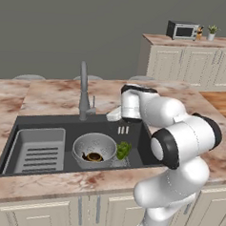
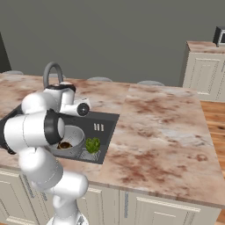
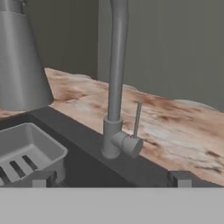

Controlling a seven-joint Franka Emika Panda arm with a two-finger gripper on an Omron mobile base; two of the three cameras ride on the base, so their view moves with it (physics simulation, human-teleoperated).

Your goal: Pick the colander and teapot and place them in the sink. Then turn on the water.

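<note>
The silver colander rests in the dark sink, right of centre. The small dark-brown teapot lies inside the colander. The right base view shows the colander and teapot partly behind my arm. My gripper hangs over the sink's back right, pointing at the grey tap. In the hand view the fingertips stand wide apart with nothing between them, and the gripper faces the tap's base and its thin upright lever. Water is out of view.
A grey ribbed tray fills the sink's left half. A green leafy bunch lies against the colander's right side. Pinkish marble counter surrounds the basin. The tap's spout head hangs close at the hand view's upper left.
</note>
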